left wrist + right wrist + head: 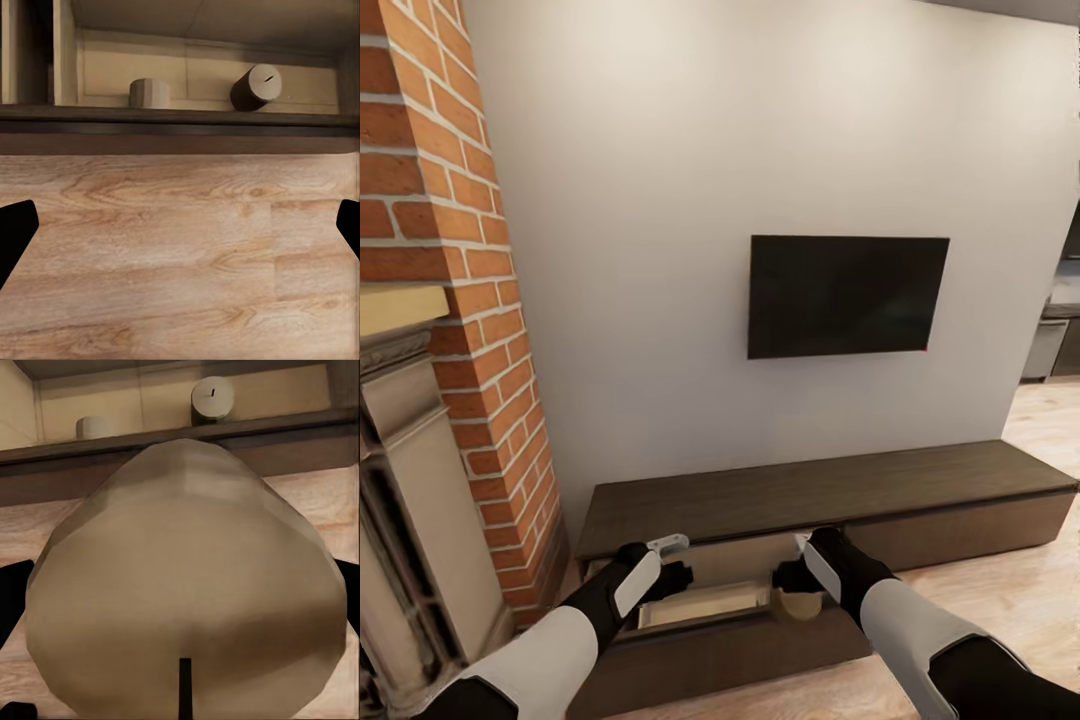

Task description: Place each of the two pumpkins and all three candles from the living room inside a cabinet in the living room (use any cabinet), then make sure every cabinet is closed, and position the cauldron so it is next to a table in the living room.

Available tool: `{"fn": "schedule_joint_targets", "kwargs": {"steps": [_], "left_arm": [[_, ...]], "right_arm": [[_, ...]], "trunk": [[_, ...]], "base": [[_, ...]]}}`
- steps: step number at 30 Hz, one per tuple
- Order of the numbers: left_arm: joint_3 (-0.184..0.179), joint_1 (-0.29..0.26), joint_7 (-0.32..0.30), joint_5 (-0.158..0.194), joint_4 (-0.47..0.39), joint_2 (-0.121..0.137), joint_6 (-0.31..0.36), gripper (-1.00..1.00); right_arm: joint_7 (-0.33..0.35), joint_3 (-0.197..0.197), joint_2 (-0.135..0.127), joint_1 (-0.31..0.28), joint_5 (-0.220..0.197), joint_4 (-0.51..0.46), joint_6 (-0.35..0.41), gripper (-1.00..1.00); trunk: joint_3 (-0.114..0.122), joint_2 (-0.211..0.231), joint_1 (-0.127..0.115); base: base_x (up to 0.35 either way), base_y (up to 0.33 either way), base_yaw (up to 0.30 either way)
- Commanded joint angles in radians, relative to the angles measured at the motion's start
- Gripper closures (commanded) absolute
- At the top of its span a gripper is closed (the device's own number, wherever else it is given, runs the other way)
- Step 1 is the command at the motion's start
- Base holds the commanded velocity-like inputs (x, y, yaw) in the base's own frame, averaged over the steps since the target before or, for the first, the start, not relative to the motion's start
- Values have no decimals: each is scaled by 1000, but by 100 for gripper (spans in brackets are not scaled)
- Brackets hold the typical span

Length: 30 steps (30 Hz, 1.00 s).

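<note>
Wax-coloured and blunt, a candle (187,585) is seen close up in the right wrist view, wick toward the camera, held in the right gripper (800,577) just above the open drawer of the cabinet (920,480). Dark finger edges show at both sides of the candle, so the gripper is judged to be clamped on it, though the contact itself is hidden. Two more candles are seen inside the drawer near its front panel: one upright (256,88) and one paler, possibly lying on its side (148,93). The left gripper (672,580) hangs over the same drawer with its fingers spread wide and nothing between them. A candle of this kind is judged light, rigid and somewhat slick, prone to roll once released on its side; it is best taken across the round body near mid-height and set down on its flat base. Beside the cabinet, a brick chimney (450,300) is visible.
</note>
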Motion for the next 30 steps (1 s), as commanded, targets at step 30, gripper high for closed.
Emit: {"fn": "schedule_joint_targets", "kwargs": {"steps": [30], "left_arm": [[0, -14, -1, 6, 86, 48, 146, -100]], "right_arm": [[-8, 12, -12, -17, -9, -70, 83, 100]], "trunk": [[-49, -1, 0]], "base": [[37, -179, 59]]}}
